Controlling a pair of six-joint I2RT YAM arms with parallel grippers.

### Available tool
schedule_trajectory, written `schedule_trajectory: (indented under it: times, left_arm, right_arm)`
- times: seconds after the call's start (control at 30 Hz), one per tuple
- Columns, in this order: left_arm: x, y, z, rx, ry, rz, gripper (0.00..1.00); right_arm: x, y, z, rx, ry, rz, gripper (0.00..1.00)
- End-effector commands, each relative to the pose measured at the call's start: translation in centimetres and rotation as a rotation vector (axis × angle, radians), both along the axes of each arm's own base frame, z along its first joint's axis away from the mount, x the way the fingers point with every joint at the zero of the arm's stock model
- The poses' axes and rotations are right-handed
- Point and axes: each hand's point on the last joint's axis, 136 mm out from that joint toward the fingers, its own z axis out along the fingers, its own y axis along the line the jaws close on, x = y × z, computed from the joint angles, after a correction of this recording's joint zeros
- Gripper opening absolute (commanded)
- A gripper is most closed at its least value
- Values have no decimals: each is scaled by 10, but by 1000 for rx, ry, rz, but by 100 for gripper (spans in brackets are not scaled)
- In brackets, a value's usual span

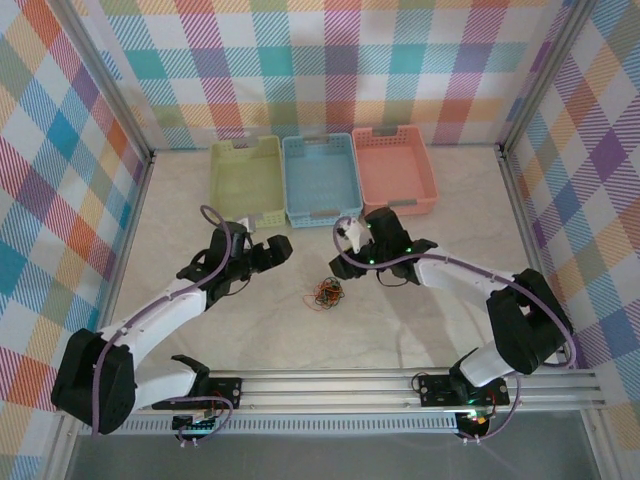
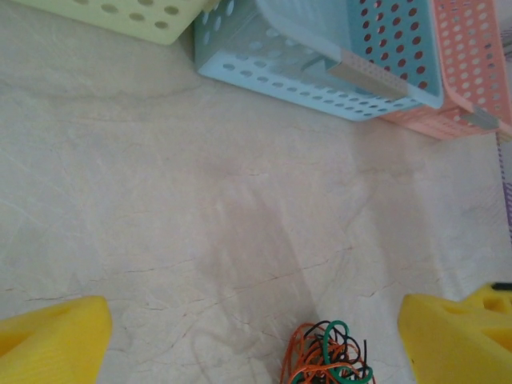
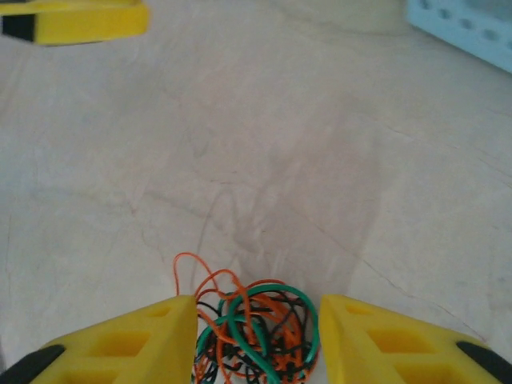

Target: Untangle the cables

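Nothing's untangled yet: the thin red-orange, black and green cables sit in one clump on the pale table between the arms. The right gripper is partly open, framing the clump with nothing clearly held. The left gripper gapes wide and empty, so all the separating's left.

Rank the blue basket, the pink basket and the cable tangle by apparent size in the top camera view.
Largest: blue basket and pink basket, which look about alike, so I won't rank them.
Smallest: cable tangle, far smaller than either.
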Motion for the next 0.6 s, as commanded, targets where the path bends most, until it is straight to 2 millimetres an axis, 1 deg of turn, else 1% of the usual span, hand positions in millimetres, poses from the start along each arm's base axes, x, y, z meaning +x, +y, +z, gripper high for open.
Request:
schedule_trajectory:
  times: [0.0, 0.17, 0.3, 0.57]
  left_arm:
    - [0, -9, 2, -18, -19, -34, 92]
    - [-1, -10, 4, -35, -13, -33, 92]
    - [-1, -9, 5, -26, -18, -33, 91]
    - [-2, -10, 4, -25, -8, -36, 91]
  right_arm:
    - [-11, 4, 4, -20, -76, 123, 37]
    - [-10, 5, -6, -39, -58, 130, 31]
    - [-10, 7, -17, -78, -51, 134, 31]
    - [-14, 14, -29, -93, -22, 173, 33]
